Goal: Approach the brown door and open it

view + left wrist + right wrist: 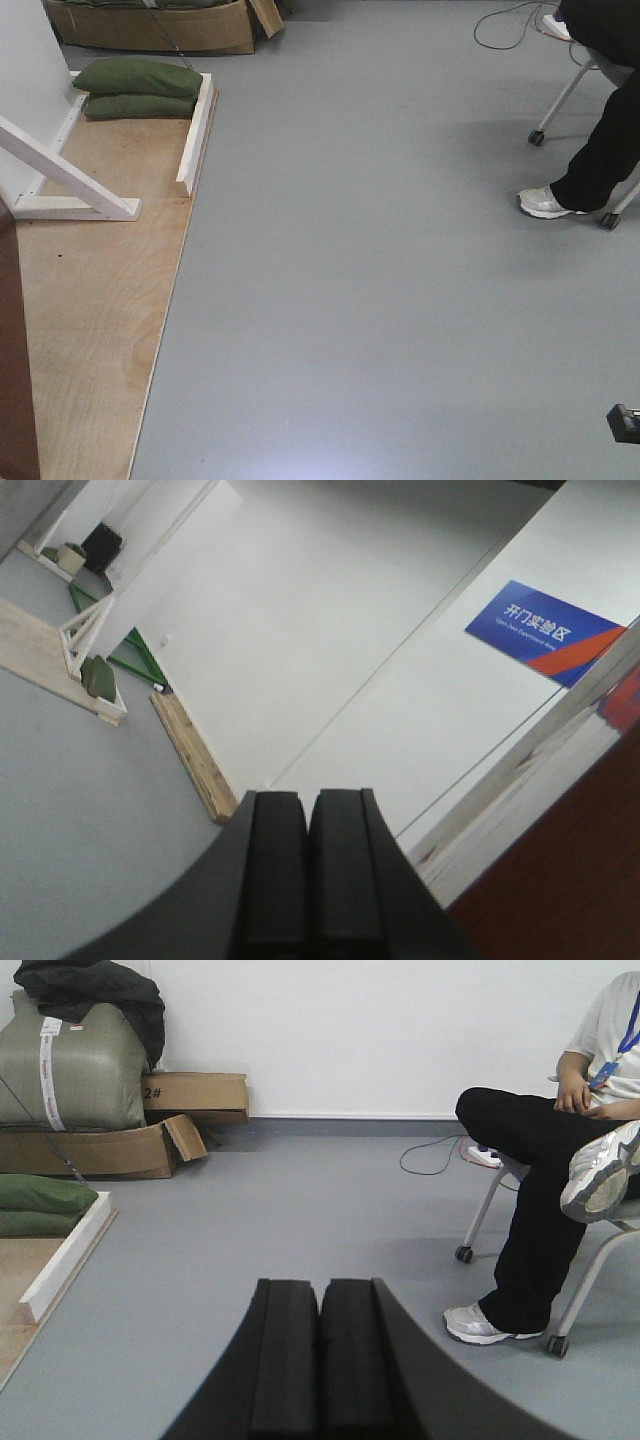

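Only a strip of the brown door (pixel 14 380) shows at the far left edge of the front view, standing on the plywood platform (pixel 90 300). In the left wrist view its glossy reddish-brown surface (pixel 570 880) fills the lower right corner, beside a white frame. My left gripper (pixel 308 796) is shut with nothing between its pads and points at the white wall left of the door. Empty too, my right gripper (pixel 321 1285) is shut and points over the grey floor, away from the door. No lock plate or keys are in view.
A white wooden brace (pixel 70 180) and green sandbags (pixel 135 88) sit on the platform. A cardboard box (pixel 160 28) stands behind them. A seated person (pixel 560 1150) on a wheeled chair (pixel 540 135) is at the right. A blue sign (pixel 545 630) hangs on the wall.
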Motion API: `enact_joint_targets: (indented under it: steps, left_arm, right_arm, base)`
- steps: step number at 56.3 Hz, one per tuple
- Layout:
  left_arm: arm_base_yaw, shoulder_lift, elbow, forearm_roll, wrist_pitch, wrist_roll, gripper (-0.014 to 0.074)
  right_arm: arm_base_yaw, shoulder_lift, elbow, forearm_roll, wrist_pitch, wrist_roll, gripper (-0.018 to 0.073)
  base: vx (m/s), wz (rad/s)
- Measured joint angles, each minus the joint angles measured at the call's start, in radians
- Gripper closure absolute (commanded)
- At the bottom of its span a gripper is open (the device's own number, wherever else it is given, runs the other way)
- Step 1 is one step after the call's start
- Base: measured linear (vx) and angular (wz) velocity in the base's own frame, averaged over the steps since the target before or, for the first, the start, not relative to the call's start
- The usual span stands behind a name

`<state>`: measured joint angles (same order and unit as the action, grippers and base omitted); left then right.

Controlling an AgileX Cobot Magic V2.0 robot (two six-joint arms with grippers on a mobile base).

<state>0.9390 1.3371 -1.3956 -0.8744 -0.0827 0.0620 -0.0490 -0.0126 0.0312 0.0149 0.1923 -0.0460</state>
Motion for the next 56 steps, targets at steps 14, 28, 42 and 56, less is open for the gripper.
enact_joint_targets:
  steps: [14,28,42,56]
  left_arm:
    - [-0.039,0.049,-0.005,-0.004,0.075,-0.001,0.0603]
    - [-0.094,0.058,-0.005,0.052,0.062,-0.002,0.0603]
    - [-0.206,0.030,-0.005,0.169,0.141,-0.002,0.0603]
    - [-0.318,-0.025,-0.005,0.315,0.237,-0.002,0.0603]
  right_arm:
    - [0.000,0.000,0.000,0.000,0.000,0.000,0.0559]
    - [0.000,0.000,0.000,0.000,0.000,0.000,0.0559]
    - [0.000,0.000,0.000,0.000,0.000,0.000,0.0559]
    - [0.000,0.000,0.000,0.000,0.000,0.000,0.0559]
  base:
    - [0.00,0.00]
    - [0.00,0.00]
    - [0.00,0.01]
    - [0.00,-0.01]
